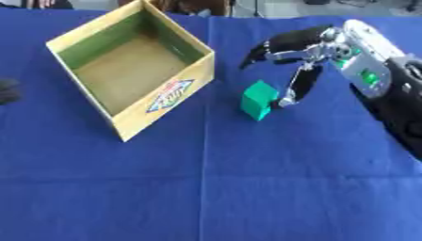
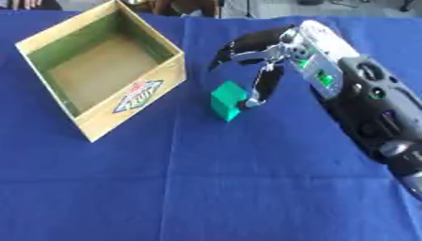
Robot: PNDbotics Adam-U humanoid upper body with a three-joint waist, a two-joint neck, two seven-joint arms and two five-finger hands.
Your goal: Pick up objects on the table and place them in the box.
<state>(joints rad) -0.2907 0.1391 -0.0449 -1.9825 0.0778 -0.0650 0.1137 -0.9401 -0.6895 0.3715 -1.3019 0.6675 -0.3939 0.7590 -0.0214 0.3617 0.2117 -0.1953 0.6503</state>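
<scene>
A small green block (image 1: 259, 100) sits on the blue tablecloth (image 1: 206, 188), just right of an open light wooden box (image 1: 165, 101) whose inside shows nothing. My right hand (image 1: 326, 49) reaches in from the right and hangs over the block, open. Its thumb (image 1: 302, 84) points down, and the tip touches the block's right side. Its black fingers (image 1: 276, 43) spread above and behind the block without closing on it. A dark shape (image 1: 6, 92) at the left edge may be my left hand; nothing more of it shows.
The box stands askew at the upper left, one corner pointing toward me, with a colourful label on its near wall. The table's far edge runs along the top. Bare blue cloth fills the whole near half.
</scene>
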